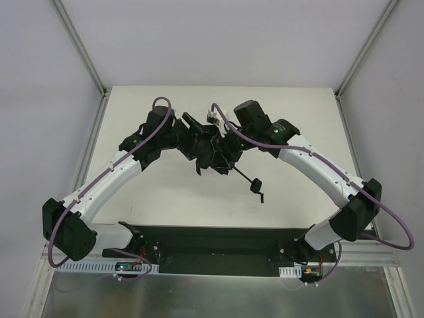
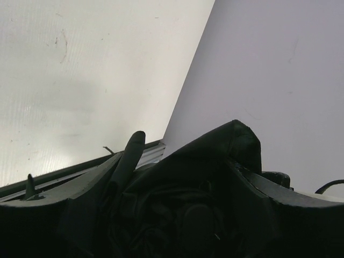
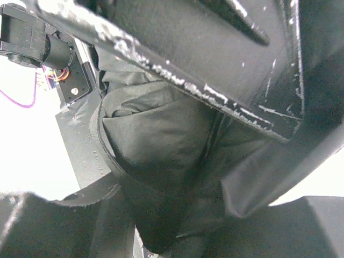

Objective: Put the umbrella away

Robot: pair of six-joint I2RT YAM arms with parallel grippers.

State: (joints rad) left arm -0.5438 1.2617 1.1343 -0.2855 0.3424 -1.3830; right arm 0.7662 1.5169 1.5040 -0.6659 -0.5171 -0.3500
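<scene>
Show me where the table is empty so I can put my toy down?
Bare table lies between the umbrella and the black base plate, left of the handle. The far strip behind the umbrella is free too. The middle is crowded: left gripper, right gripper and umbrella bunch together.

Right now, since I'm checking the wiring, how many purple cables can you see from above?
2. The left cable runs along the left arm; the right cable runs along the right arm and loops out past its elbow. Others may be hidden behind the umbrella.
</scene>
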